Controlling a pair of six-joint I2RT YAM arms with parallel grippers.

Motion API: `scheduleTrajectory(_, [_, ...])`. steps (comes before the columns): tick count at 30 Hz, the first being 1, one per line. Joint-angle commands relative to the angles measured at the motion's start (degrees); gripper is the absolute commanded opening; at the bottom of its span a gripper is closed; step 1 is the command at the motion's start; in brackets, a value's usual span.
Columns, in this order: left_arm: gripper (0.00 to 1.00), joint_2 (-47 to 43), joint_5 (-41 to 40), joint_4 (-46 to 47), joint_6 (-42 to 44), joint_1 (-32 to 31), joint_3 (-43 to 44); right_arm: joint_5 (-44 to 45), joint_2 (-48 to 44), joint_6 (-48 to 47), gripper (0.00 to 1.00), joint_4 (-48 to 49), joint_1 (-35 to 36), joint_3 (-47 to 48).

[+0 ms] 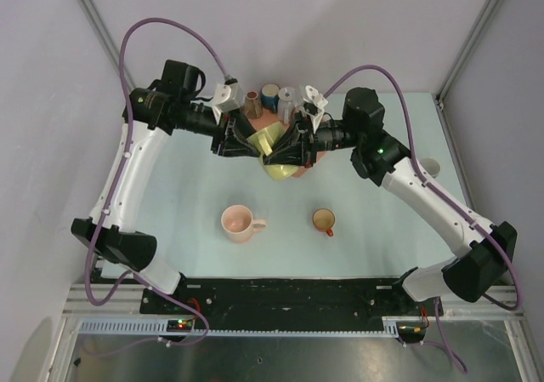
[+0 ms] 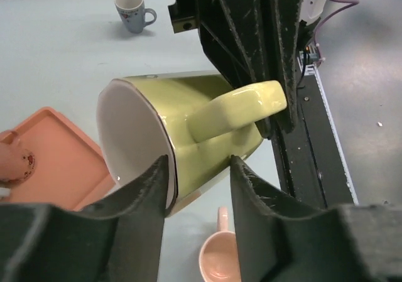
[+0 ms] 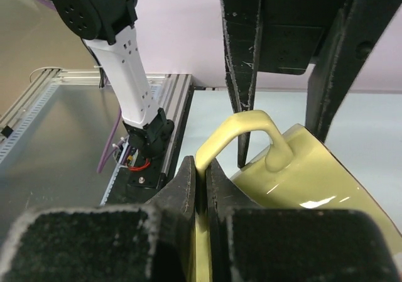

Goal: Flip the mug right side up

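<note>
**A:** Biggest things first: what's where?

**B:** The pale blue desk (image 1: 170,169) carries a flat orange plastic tray (image 2: 63,150) at its far side. Just in front of the tray, the large yellow-green ceramic mug (image 1: 280,171) is held on its side between the two arms. Its mouth faces sideways, so it is not yet upright.

**A:** Who has hold of it?

**B:** The right gripper (image 3: 201,169) is pinched narrow on the mug's looped handle (image 3: 251,122). The left gripper (image 2: 199,169) has its fingers spread on either side of the wall by the rim. Whether they actually press on it I cannot tell.

**A:** What could go wrong?

**B:** That thin pinch on the handle worries me. If the left side gives no support, I'd expect the body to swing round the handle, slip and drop onto the tray's edge. The grippers are also crowded together, so a turn by one could knock the other's fingers or pull against its hold.

**A:** And the small things?

**B:** A pink ceramic cup (image 1: 240,222) and a small orange-brown cup (image 1: 323,221) stand upright nearer the bases. Both are well apart from the mug.
</note>
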Motion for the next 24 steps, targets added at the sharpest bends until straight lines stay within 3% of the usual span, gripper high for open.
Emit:
scheduleTrajectory(1, [0.34,0.2,-1.0,-9.6,11.6,-1.0,-0.6,-1.0,-2.3,-0.5,0.00,7.7,-0.3,1.9])
scheduleTrajectory(5, [0.07,0.3,0.0,-12.6,13.7,-1.8,-0.2,-1.3,-1.2,0.0,0.00,8.1,-0.5,1.9])
scheduleTrajectory(7, [0.02,0.4,0.3,-12.9,13.0,-1.9,0.3,-0.9,-0.8,0.0,0.00,8.1,-0.7,1.6])
scheduleTrajectory(10, [0.00,0.8,-3.1,-12.6,11.2,-1.9,1.3,1.9,-0.6,-2.3,0.02,4.9,-1.5,0.8])
scheduleTrajectory(12, [0.00,1.4,-7.4,-10.5,7.2,-1.8,1.5,7.5,-0.2,-6.7,0.24,-0.9,-1.5,0.7])
scheduleTrajectory(14, [0.00,1.9,-11.2,-7.5,2.9,-1.6,0.4,12.6,1.0,-11.3,0.38,-6.0,-1.0,0.6])
scheduleTrajectory(18, [0.00,2.8,-13.8,-1.5,-3.9,-1.6,-2.3,17.9,6.2,-12.3,0.43,-6.8,0.3,0.5])
scheduleTrajectory(22, [0.00,4.1,-19.2,3.2,-10.0,-1.6,-3.7,18.8,11.3,-10.7,0.38,-4.9,0.1,0.2])
scheduleTrajectory(24, [0.00,4.7,-24.9,5.9,-12.0,-1.5,-5.0,19.0,12.8,-9.8,0.47,-4.4,-0.2,0.2])
